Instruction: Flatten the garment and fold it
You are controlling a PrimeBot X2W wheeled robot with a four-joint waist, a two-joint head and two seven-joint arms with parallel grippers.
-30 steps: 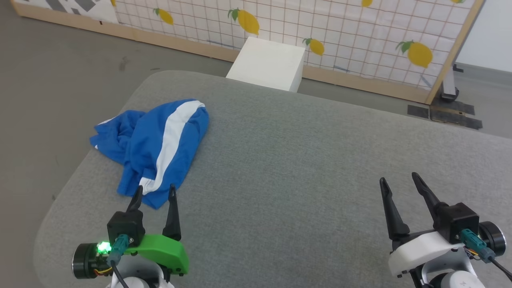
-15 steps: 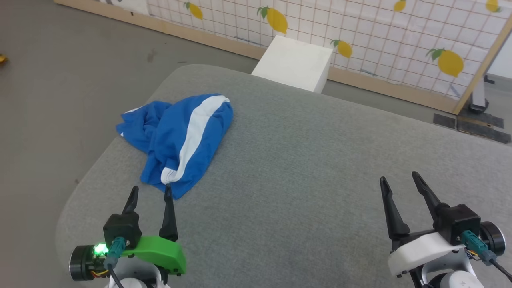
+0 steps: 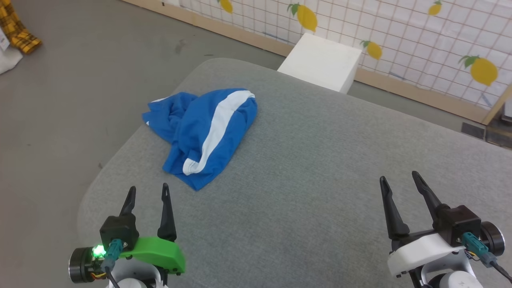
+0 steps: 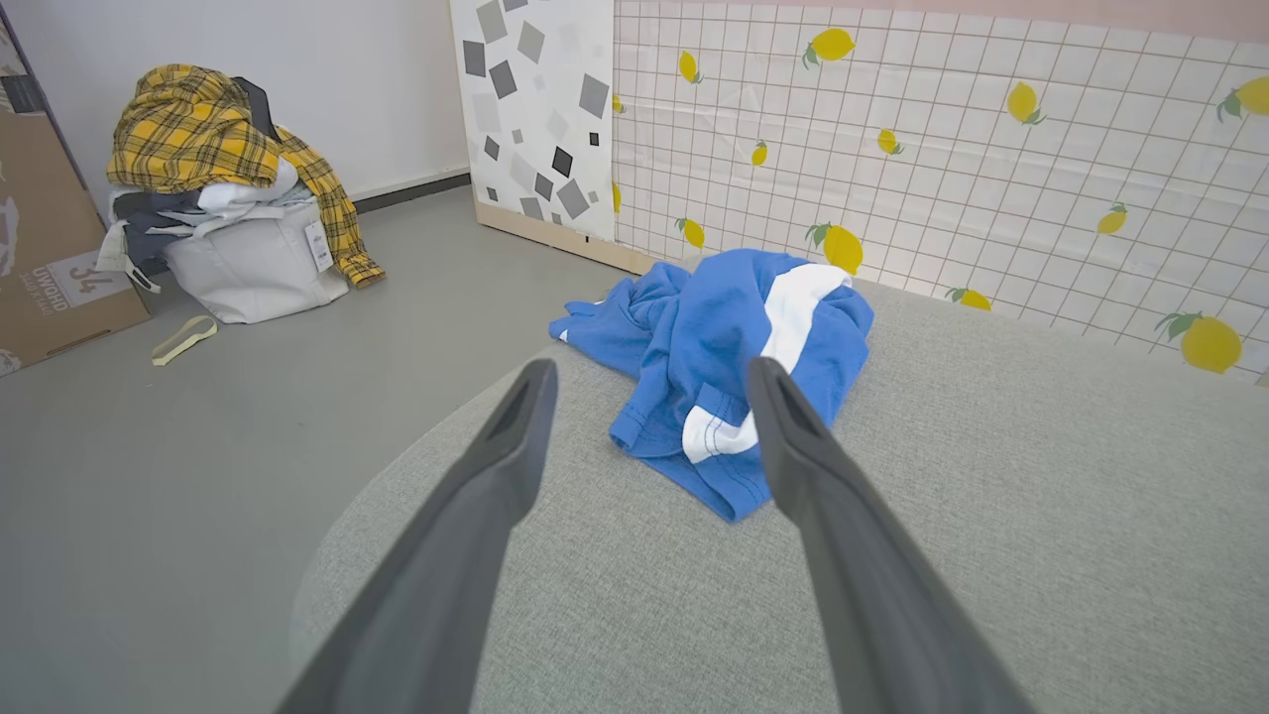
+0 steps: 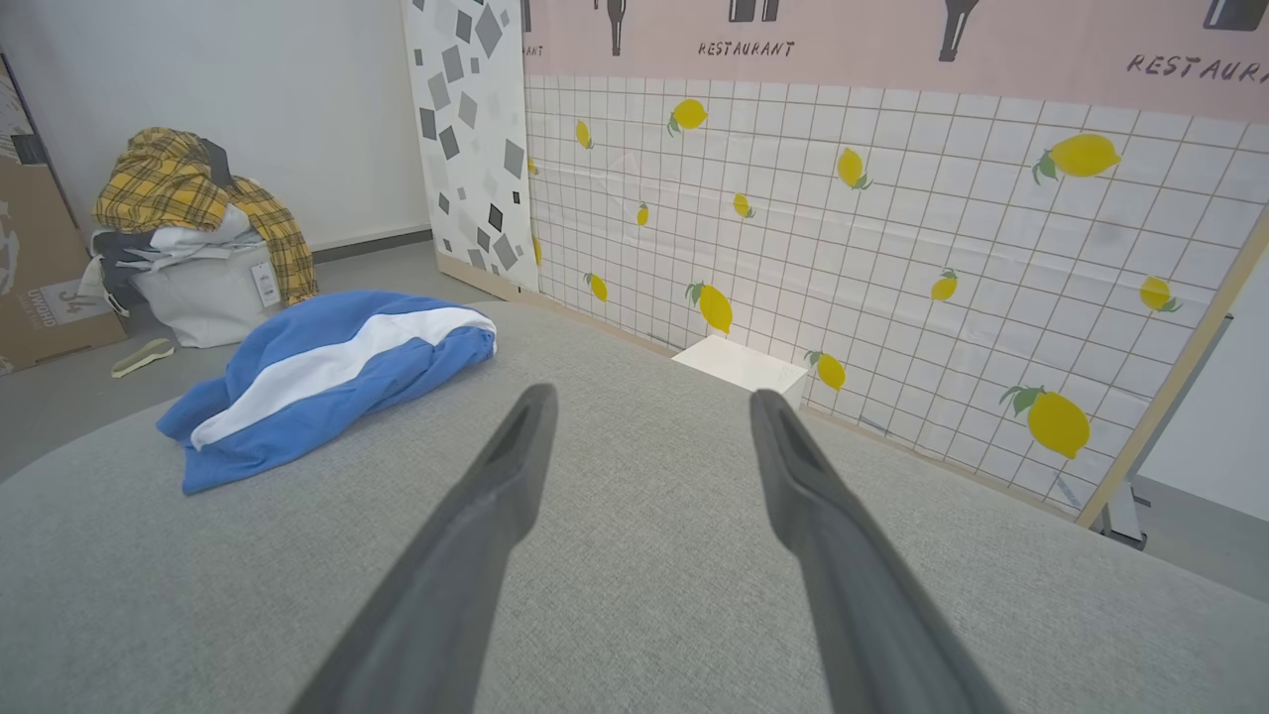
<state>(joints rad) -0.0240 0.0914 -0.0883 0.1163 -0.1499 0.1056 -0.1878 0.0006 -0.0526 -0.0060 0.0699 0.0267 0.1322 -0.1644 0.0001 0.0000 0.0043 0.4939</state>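
Head view: the shorts (image 3: 204, 136) lie crumpled on the grey surface (image 3: 320, 180), near its left edge. The left end effector (image 3: 148, 187) hovers near them, fingers apart; the right end effector (image 3: 399, 176), also spread, is well apart from them. Left wrist view: the shorts (image 4: 694, 337) lie ahead, past the fingertips. Right wrist view: the shorts (image 5: 327, 382) lie off to the left
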